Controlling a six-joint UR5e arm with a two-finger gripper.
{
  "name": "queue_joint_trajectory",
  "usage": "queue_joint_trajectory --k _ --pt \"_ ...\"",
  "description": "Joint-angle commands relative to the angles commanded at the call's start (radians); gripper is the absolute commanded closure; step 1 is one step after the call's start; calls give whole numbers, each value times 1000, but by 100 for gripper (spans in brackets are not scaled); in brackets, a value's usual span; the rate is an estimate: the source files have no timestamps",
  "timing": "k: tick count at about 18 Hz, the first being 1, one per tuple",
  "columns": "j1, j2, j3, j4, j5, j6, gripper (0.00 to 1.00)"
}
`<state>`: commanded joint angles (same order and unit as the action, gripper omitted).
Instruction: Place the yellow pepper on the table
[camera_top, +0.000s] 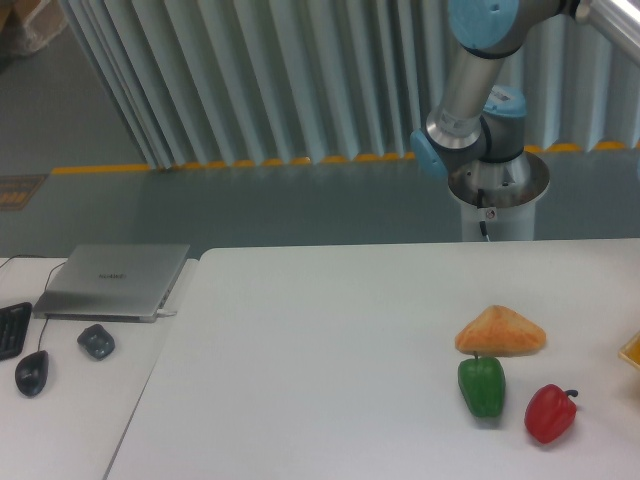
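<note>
We cannot see the fingers; only the arm (470, 95) shows, at twelve o'clock behind the bench (330, 350). The yellow pepper is out of view too. Judging by the glossy, lumpy green pepper (482, 386) and red pepper (550, 413), we expect it light, stiff and slippery, best pinched across its body.

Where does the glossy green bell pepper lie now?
The glossy green bell pepper lies on the white table's right side, just before the orange bread-like wedge, left of the red pepper.

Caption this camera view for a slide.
Bread wedge, green pepper and red pepper on a white table.
</note>
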<state>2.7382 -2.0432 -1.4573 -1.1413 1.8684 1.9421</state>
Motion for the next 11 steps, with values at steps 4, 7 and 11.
queue_joint_trajectory --k 4,7,11 --pt "-3 -34 5 37 2 0 0" --pt "-2 -38 6 40 3 -3 0" --pt "-2 -40 6 44 3 -5 0"
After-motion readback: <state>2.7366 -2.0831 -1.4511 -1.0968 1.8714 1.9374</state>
